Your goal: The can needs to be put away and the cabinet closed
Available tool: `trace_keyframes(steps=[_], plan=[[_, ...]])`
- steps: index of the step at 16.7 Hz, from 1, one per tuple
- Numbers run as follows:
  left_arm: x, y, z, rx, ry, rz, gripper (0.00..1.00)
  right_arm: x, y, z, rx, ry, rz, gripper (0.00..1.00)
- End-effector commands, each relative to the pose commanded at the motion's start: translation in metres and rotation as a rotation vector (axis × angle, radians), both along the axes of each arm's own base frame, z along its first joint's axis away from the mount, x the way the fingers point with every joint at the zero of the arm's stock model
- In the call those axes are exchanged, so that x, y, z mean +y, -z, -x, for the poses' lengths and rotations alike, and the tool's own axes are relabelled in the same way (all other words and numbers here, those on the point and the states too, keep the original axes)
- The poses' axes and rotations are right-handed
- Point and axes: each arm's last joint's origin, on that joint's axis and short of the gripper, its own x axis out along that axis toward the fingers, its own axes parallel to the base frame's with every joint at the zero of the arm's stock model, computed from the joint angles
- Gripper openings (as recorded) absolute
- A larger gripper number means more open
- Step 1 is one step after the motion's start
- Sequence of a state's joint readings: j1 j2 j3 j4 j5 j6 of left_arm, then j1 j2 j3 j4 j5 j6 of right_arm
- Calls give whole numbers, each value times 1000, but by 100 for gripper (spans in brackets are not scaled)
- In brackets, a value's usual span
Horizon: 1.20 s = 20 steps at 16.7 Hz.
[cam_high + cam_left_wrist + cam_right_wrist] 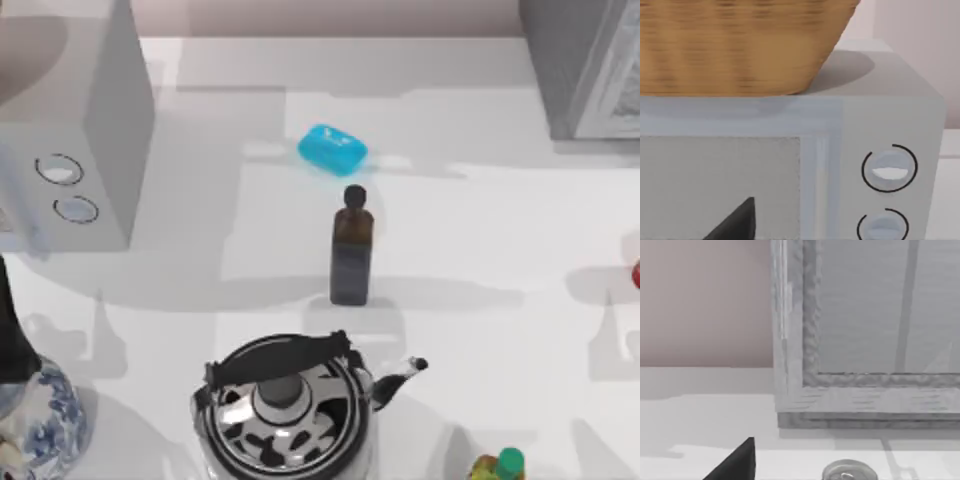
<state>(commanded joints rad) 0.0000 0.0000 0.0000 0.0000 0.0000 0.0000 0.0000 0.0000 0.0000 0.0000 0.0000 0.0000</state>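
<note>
The can (636,272) is a red sliver at the table's right edge; its round silver top (847,473) lies just ahead of my right gripper (735,463), of which a dark tip shows. The cabinet (585,60) stands at the back right, a dark grey speckled box with a pale framed panel door (870,315) facing the right wrist camera. I cannot tell whether that door stands ajar. A dark tip of my left gripper (735,222) hangs close in front of the light grey box with two dials (889,167).
A bright blue block (332,148), a dark bottle (350,250) and a black-and-white patched kettle (285,410) line the middle. A blue-white vase (40,420) stands front left, a small yellow bottle (500,465) front right. A wicker basket (740,45) sits on the dial box (70,140).
</note>
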Motion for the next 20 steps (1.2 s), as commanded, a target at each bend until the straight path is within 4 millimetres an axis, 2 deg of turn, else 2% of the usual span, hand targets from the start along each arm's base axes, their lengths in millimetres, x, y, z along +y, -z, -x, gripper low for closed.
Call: trace_keyframes(steps=[3, 7, 10, 12, 16, 20], plan=[[0, 0, 0, 0, 0, 0, 100, 0, -2, 0, -5, -1, 0, 100], [0, 0, 0, 0, 0, 0, 100, 2, -25, -8, -43, -7, 3, 100], [0, 0, 0, 0, 0, 0, 100, 3, -41, -26, -20, -9, 5, 100], [0, 0, 0, 0, 0, 0, 100, 4, -41, -47, 55, -8, 6, 100], [0, 0, 0, 0, 0, 0, 100, 4, -11, -92, 293, -2, 8, 100], [0, 0, 0, 0, 0, 0, 100, 2, 28, -113, 497, 4, 2, 100]])
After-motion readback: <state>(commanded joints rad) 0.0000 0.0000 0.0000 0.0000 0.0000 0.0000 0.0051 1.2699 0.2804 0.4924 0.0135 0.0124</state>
